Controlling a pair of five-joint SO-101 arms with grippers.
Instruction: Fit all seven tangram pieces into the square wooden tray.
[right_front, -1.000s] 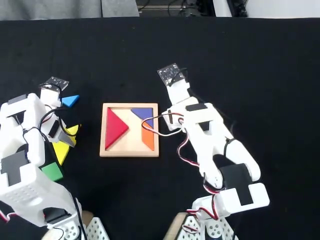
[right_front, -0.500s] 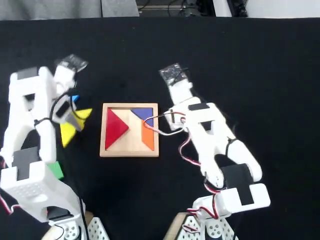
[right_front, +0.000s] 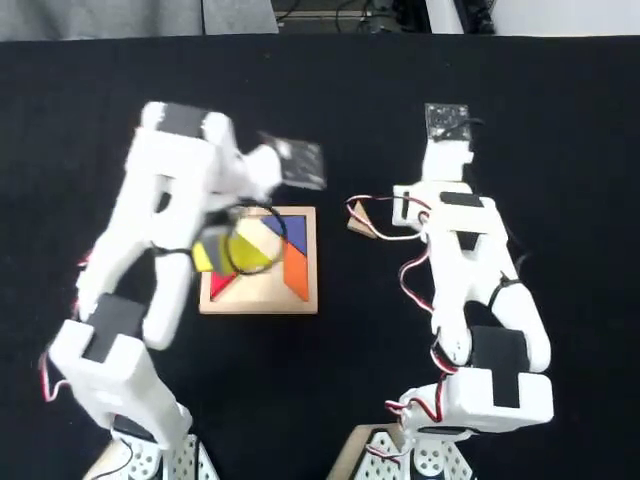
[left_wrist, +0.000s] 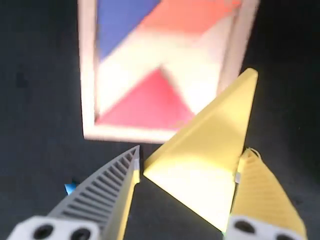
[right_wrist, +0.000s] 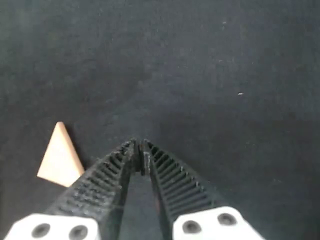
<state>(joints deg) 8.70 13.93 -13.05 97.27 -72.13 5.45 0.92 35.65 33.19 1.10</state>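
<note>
Left side. Your left gripper (left_wrist: 190, 162) is spread wide around the large yellow triangle (left_wrist: 205, 145). One finger is on each side of the piece, and its sharp corner pokes out past the tips. In the high view the piece hangs above the square wooden tray (right_front: 260, 305), over its left-middle part, and is not seated.

Tray contents:
- a red triangle (left_wrist: 150, 102)
- a blue piece (left_wrist: 122, 20)
- an orange piece (left_wrist: 200, 15)
- bare wood between them

Likely reason for the carry height: the yellow piece probably needs turning before its edges match the open gap, and holding it high keeps it off the seated pieces. I read this as the approach-and-align step, with most of the task left.

Right side. Your right gripper (right_wrist: 138, 147) is closed with nothing between the fingers, low over the black table cover (right_front: 550, 150). The small pale wooden triangle (right_wrist: 60, 157) lies flat just beside it, apart from the tray's right edge. My guess is that you parked this arm clear of the tray to give the left arm room, which also leaves it handy for that piece.

Pose. The left arm (right_front: 160, 220) is raised and folded in from the left, its wrist tipped down over the tray. The right arm (right_front: 460, 240) is stretched straight out from its base, to the right of the tray.
</note>
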